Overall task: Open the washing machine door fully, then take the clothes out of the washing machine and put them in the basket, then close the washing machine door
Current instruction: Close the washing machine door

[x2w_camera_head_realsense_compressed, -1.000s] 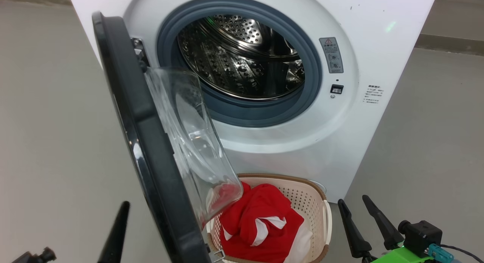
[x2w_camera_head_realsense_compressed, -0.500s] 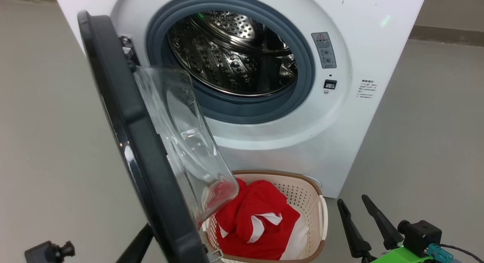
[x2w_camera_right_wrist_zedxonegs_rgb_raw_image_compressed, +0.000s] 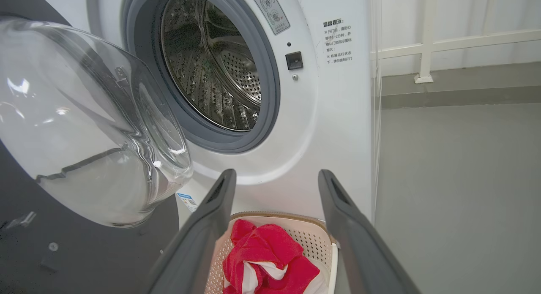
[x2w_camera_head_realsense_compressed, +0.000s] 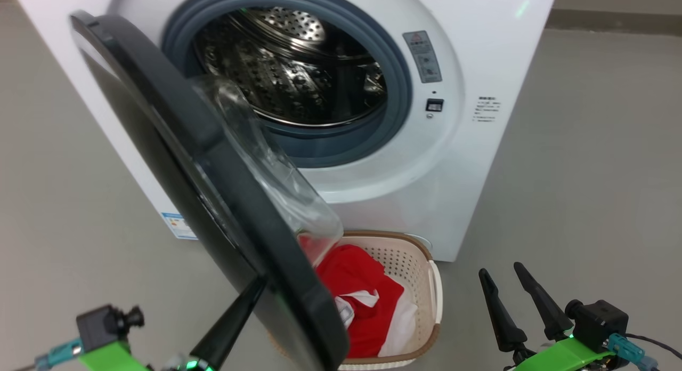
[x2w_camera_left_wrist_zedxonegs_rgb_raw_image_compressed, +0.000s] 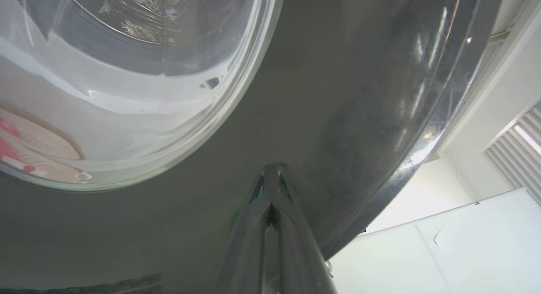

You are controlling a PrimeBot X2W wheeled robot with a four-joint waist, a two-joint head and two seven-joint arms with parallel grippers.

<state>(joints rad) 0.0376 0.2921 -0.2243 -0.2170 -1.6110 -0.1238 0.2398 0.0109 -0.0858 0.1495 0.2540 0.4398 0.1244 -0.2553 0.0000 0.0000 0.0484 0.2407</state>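
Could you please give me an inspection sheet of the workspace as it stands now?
Surface: bare grey floor.
Job's things: washer, no clothes seen in its drum; door partly open; clothes in the basket in front of the washer.
Clutter: nothing seen.
Grippers: left gripper shut, tips against the door's outer face; right gripper open, free, beside the basket.
Cables: dark cable at the right wrist.
Surroundings: white railing.

Printed notice (x2w_camera_right_wrist_zedxonegs_rgb_raw_image_compressed: 337, 41) on white front of the washing machine (x2w_camera_right_wrist_zedxonegs_rgb_raw_image_compressed: 338, 129), heading 温馨提示:, two ※ lines beneath, "1~2分钟" legible, grey warning sticker (x2w_camera_head_realsense_compressed: 422, 56) on same front, red triangle sign, wording too small, blue sticker (x2w_camera_head_realsense_compressed: 178, 225) low on front, illegible
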